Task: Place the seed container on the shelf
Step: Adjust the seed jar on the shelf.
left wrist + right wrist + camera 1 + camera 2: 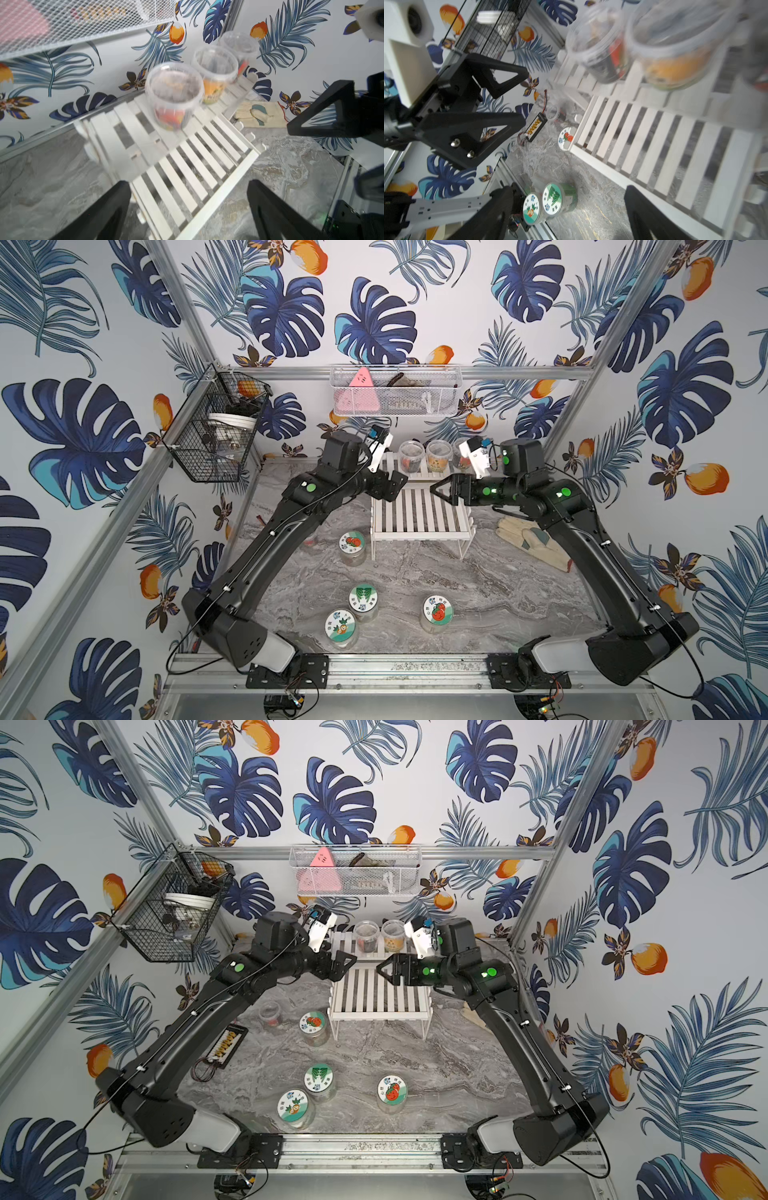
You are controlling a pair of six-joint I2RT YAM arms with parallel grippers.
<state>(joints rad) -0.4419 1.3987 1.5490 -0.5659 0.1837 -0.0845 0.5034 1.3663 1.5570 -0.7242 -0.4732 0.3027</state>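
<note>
The seed container (174, 95), a clear lidded tub with a red and orange label, stands upright on the upper tier of the shelf (419, 510). It is ahead of the left gripper (397, 486) and clear of it, with nothing touching it. Two more clear tubs (438, 454) stand in a row beyond it on the same tier, the far one partly hidden in both top views.

In the left wrist view the left jaws are spread wide and empty, with only the bare slats of the lower tier in the gap between them. The right gripper (437, 491) faces the left across that lower tier. Its jaws are also released and hold nothing.

The placing looks done: the tub sits square on the boards and no jaw grips it. What seems left is for the left arm to draw back without brushing the tub. Whether any of the four print-lidded jars (363, 597) is meant to follow cannot be told. They stand on the tabletop well behind both pairs of jaws.

The surface is a grey marble-patterned tabletop (415, 585). A pale work glove (532, 541) lies behind the right jaws. A small black circuit board with wires (226, 1046) lies out behind the left jaws. Beyond the jaws, a white mesh wall basket (395, 391) hangs on the back rail above the shelf. A black wire basket (216, 427) hangs out to the left arm's side. The walls are papered in blue leaves and orange fruit.
</note>
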